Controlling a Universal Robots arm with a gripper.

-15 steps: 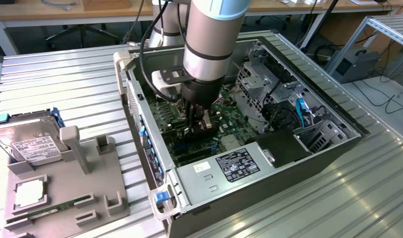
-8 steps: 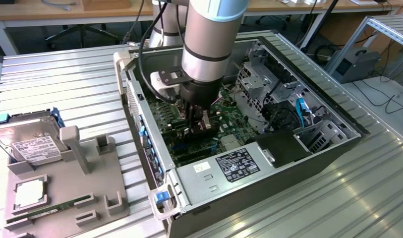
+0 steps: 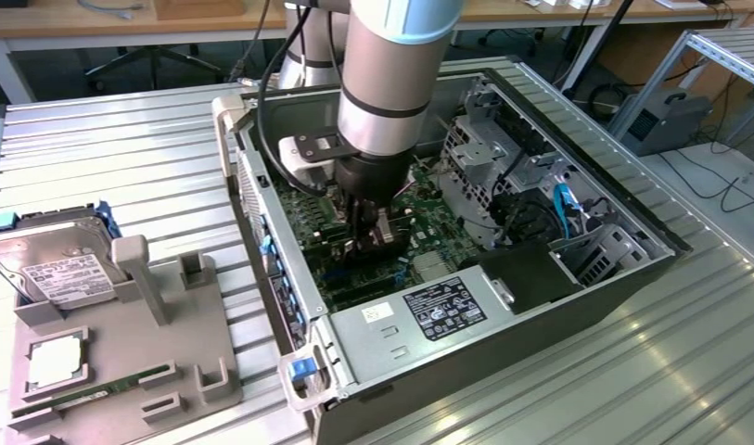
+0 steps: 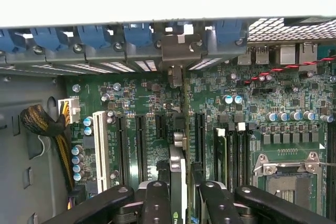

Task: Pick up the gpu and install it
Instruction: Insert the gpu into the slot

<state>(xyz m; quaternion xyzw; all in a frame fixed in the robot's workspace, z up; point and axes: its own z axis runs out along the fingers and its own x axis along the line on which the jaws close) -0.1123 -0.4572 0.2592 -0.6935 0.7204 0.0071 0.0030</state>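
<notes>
Starting at the exterior view's left, I see the grey parts tray (image 3: 166, 362) on the ribbed tabletop (image 3: 129, 158), with the hard drive (image 3: 57, 271) standing in its cradle, a processor (image 3: 55, 360) lying flat and the green RAM stick (image 3: 92, 394) along the near edge. One upright slot on that tray stands vacant, so I judge the pick-up part of the job done.

Moving toward the middle, the arm (image 3: 395, 74) reaches down into the open computer case (image 3: 501, 334). In the wrist view the gripper (image 4: 179, 190) has its fingers (image 4: 156, 203) drawn close together on the gpu (image 4: 177, 169), which I see edge-on as a thin card held upright between them. Its metal bracket (image 4: 179, 51) sits up against the rear slot row, among the blue retention clips (image 4: 94, 35). The card runs down over the motherboard (image 4: 142, 103), in line with the black expansion slots (image 4: 139, 150); I cannot tell whether its edge is fully seated, so I judge the install under way and not confirmed.

Toward the exterior view's right lie the power supply (image 3: 445, 311), the drive cage (image 3: 482, 153) and blue cables (image 3: 562, 204), all apart from the card. Closest obstacles are the neighbouring slots and the capacitors (image 4: 79, 158) by the white slot (image 4: 100, 148)
</notes>
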